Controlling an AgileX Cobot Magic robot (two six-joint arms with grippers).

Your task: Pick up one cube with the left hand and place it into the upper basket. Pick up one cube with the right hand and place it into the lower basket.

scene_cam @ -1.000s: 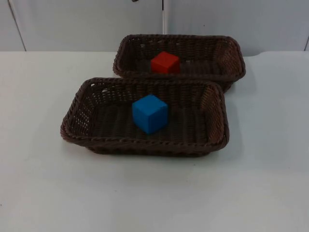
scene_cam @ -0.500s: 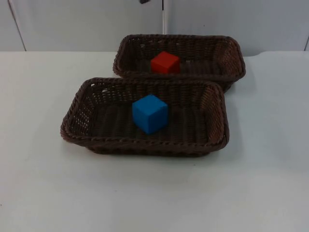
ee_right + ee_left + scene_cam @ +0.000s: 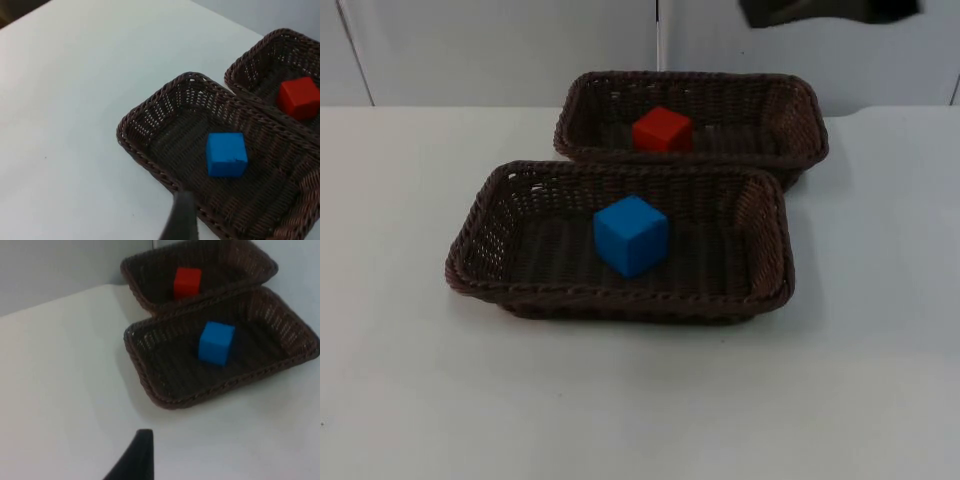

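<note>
Starting at the left: the left gripper [image 3: 142,450] hangs high over bare desk [image 3: 400,380], well clear of both baskets, and the lower basket [image 3: 145,375] lies ahead of it with the upper basket [image 3: 135,280] beyond. I can make out one dark fingertip, so whether its fingers are spread or clenched I cannot tell; nothing is in them.

Middle of the desk now. The lower basket [image 3: 470,250], a brown wicker tray with its long axis running across, holds the blue cube [image 3: 631,234] near the centre of its floor, sitting turned a little, one corner toward the front. Just behind it, rims touching or nearly so, the upper basket [image 3: 800,120] holds the red cube [image 3: 662,130], left of centre.

Over on the right, the right gripper [image 3: 181,220] looks down from above the lower basket's near rim, the blue cube just ahead of its fingertip, the red cube further off. Fingers spread or clenched, again I cannot tell. Part of the right arm [image 3: 825,10] shows dark against the partition wall [image 3: 470,50].

Both cubes sit in baskets, so I'd judge the placing done and both arms backed off.
</note>
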